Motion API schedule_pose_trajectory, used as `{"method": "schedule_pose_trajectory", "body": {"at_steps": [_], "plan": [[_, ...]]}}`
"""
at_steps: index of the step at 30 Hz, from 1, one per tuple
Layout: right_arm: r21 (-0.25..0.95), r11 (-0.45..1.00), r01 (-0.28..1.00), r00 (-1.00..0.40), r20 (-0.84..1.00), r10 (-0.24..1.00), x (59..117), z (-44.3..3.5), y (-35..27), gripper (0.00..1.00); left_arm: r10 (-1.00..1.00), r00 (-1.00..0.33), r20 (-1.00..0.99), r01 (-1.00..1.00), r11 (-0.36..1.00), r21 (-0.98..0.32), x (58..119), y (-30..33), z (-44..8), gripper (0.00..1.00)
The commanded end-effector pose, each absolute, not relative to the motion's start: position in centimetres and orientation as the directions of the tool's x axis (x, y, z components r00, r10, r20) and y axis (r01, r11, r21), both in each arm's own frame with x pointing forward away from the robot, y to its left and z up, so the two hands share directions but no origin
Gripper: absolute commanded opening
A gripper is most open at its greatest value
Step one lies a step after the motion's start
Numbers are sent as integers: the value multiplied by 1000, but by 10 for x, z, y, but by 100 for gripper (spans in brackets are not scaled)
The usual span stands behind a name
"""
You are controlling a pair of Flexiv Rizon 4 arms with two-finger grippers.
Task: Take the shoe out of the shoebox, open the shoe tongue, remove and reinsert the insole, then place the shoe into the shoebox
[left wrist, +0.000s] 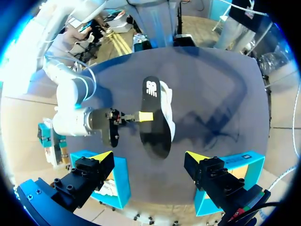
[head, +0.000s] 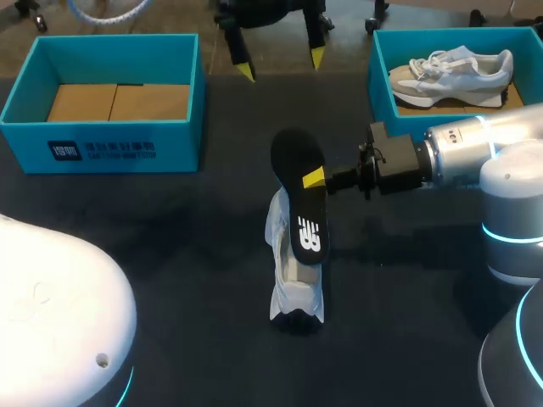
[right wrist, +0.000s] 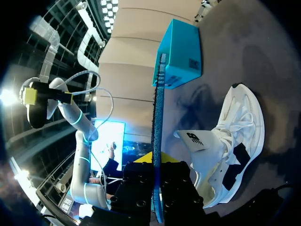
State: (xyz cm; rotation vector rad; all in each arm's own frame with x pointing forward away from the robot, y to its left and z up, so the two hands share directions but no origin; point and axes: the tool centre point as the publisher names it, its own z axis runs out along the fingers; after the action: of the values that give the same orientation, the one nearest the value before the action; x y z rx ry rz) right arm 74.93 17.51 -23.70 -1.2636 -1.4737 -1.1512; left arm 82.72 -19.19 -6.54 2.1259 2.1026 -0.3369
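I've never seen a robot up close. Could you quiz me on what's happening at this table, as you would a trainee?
1. True or false: the right hand grips the black insole.
2. Where does the white shoe beside that insole rest? A) inside a box B) on the table C) on the floor
3. Fill in: the left hand has its fingers ___ (open or shut).

Key: 1 true; 2 B; 3 open.

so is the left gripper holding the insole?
No, the right gripper is shut on the insole; the left gripper hangs open and empty.
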Motion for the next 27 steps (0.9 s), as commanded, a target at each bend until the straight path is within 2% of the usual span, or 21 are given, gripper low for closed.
{"method": "schedule_pose_trajectory", "body": {"at_steps": [1, 10, 14, 18, 24, 27], "plan": [[111, 63, 992, -122, 972, 203, 750, -238, 177, 0, 888, -28, -459, 999, 7, -49, 820, -177, -77, 100], [111, 63, 992, -122, 972, 203, 750, -238, 177, 0, 782, -33, -623, 999, 0, -53, 811, -165, -95, 100], [111, 63, 992, -122, 972, 203, 750, -238, 177, 0, 649, 23, -760, 1000, -3, 27, 805, -159, -93, 100], [111, 63, 992, -122, 972, 203, 750, -238, 177, 0, 557, 30, -830, 997, 38, 62, 798, -156, -99, 100], [111, 63, 992, -122, 972, 203, 750, -238, 177, 0, 257, 27, -966, 987, 146, 66, 785, -140, -118, 100], [111, 63, 992, -122, 972, 203, 750, -238, 177, 0, 257, 27, -966, 987, 146, 66, 785, -140, -118, 100]]}}
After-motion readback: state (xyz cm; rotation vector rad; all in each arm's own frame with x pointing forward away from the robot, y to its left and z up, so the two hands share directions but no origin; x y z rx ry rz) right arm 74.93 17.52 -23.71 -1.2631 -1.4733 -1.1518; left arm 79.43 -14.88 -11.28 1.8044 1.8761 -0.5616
